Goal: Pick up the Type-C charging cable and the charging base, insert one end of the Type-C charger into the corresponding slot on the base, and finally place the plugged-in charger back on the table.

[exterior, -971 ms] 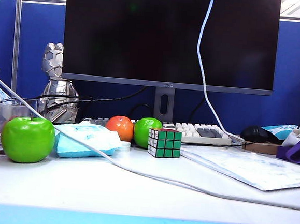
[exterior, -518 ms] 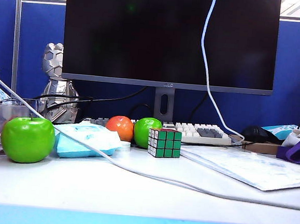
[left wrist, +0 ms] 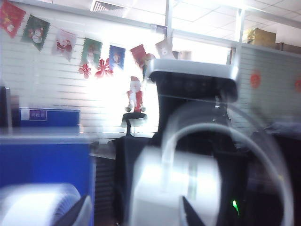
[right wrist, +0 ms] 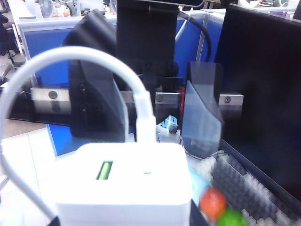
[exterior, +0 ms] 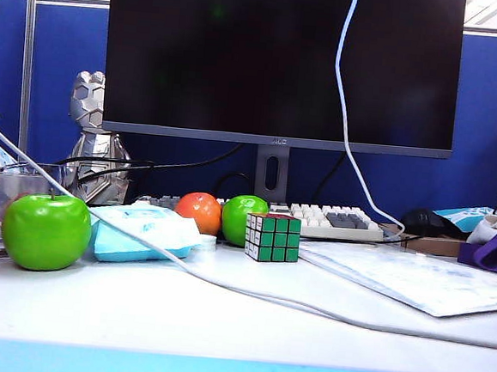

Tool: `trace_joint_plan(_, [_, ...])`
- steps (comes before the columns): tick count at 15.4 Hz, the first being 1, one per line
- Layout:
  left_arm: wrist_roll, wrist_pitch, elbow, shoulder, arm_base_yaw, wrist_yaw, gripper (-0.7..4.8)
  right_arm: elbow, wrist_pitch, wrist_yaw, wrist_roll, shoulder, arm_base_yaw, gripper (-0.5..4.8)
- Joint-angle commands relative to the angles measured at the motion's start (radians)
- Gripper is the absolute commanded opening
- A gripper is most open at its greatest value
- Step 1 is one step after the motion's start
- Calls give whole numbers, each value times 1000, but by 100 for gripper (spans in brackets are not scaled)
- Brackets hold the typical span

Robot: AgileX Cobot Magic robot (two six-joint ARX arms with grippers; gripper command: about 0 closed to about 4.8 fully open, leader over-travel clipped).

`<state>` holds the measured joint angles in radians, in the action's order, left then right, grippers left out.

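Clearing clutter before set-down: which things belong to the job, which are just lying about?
Job: charging base in right gripper; Type-C charging cable plugged into it; left gripper open opposite; table. Grippers outside exterior view.
Lying about: green apple, red-orange fruit, Rubik's cube, keyboard, monitor.

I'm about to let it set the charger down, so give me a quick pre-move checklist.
1. Type-C charging cable plugged into charging base: ok, the plug stands in the block.
2. Right gripper holding the base: ok by the right wrist view.
3. Left gripper let go: ok, jaws apart; a blurred white block lies between them, contact cannot tell.
4. Bare table near the front edge for landing: ok.
5. Long white cord lying across that patch: not ok.
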<state>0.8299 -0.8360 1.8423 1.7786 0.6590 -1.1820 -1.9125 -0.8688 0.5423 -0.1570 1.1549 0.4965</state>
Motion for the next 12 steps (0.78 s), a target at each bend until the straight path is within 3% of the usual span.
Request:
trace_joint_plan(1, [19, 8, 13, 7, -7, -8, 248, -13, 64, 10, -1, -8, 3, -1])
trace_joint_plan(5, [24, -23, 15, 6, -7, 10, 247, -13, 48, 10, -8, -10, 2, -1])
trace_joint_plan(6, [24, -49, 15, 0, -14, 53, 247, -13, -4, -14, -13, -13, 2, -1])
trace_joint_plan(12, [35, -58, 15, -23, -45, 63, 246, -13, -27, -78, -31, -14, 2, -1])
